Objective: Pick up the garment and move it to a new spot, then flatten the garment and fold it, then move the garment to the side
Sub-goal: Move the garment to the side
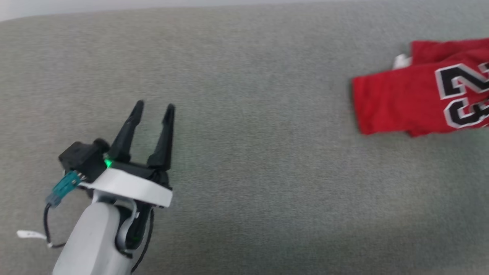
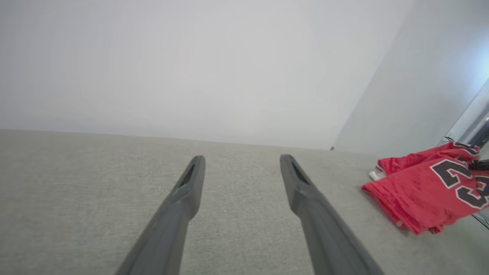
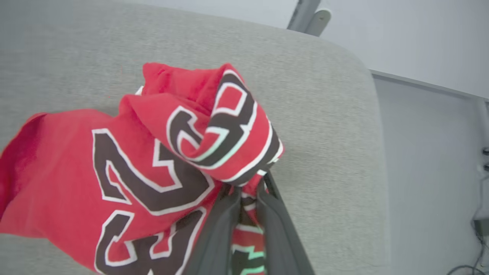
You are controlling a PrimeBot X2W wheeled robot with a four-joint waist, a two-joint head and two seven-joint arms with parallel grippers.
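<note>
The garment (image 3: 126,160) is clamped at the tips of the right gripper (image 3: 250,189) and bunched just ahead of them, while the left gripper (image 1: 153,107), well apart, is spread wide, nothing grasped.

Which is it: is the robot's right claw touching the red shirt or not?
Touching. The right wrist view shows the right gripper closed on the red shirt, a fold of cloth pinched between its two fingers.

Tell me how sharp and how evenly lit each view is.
Head view: slightly blurred throughout, jersey numerals smeared, lighting even. Left wrist view: wall washed out, bluish glare at upper right. Right wrist view: jersey print crisp, right end effector soft.
</note>
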